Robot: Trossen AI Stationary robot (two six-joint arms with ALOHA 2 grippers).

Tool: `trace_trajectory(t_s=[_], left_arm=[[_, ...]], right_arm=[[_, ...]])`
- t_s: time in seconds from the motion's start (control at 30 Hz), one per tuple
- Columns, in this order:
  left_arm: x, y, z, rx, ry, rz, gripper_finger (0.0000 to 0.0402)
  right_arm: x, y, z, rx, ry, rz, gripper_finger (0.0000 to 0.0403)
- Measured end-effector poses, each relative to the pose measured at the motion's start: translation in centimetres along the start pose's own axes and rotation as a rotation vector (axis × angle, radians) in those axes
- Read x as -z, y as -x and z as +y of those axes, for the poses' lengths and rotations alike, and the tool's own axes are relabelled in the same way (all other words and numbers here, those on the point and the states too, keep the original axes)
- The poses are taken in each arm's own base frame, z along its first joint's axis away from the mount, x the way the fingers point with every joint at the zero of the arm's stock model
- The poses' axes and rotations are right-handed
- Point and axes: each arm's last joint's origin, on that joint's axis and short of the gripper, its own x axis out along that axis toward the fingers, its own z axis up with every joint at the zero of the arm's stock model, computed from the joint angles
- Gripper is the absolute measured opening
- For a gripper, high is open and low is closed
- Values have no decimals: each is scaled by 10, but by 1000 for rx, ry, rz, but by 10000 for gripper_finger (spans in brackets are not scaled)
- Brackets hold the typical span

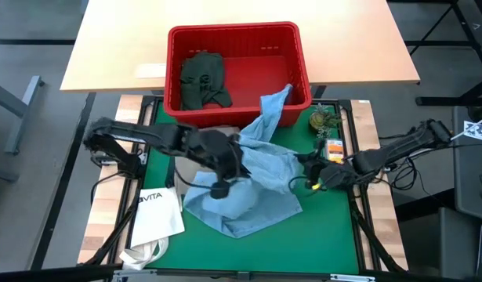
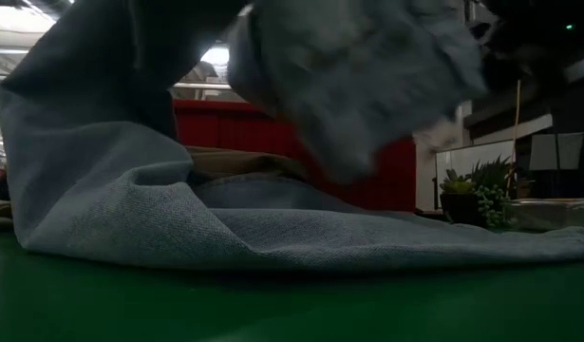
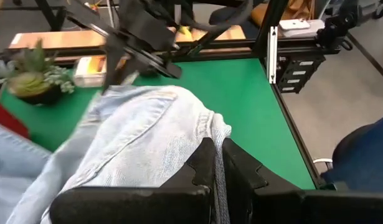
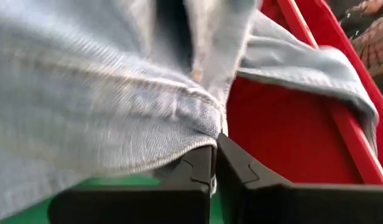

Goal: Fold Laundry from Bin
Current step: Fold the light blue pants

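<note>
Denim in pale blue, the light blue jeans, lies heaped across the middle of the green tabletop, with one leg trailing up over the front rim of the red bin and into it. A dark green piece lies inside the bin at its left side. The left end effector is pinched shut on a fold of the jeans near the heap's left edge; the right end effector is closed on the denim's hem at the heap's right edge. Green tabletop lies bare in front of the heap and toward the front right corner. A white tote bag sits at the front left, just beside the denim. A small potted plant and an orange-and-white item stand near the right edge, close behind the right arm.
</note>
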Motion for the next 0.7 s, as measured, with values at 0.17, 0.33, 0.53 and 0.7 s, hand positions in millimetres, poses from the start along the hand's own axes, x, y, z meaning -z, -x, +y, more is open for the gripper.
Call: trace_trajectory(t_s=[0.17,0.33,0.53,0.7], left_arm=[[0,-42,-1,7,-3,-29,10],[0,-73,-1,10,-4,-72,10],[0,-103,-3,28,-7,-140,10],[1,-129,-6,41,-11,-228,10]], right_arm=[[13,26,-26,-2,-102,-2,8],[19,54,-53,3,-191,-44,4],[32,77,-76,35,-225,-65,4],[44,87,-86,107,-236,-54,4]])
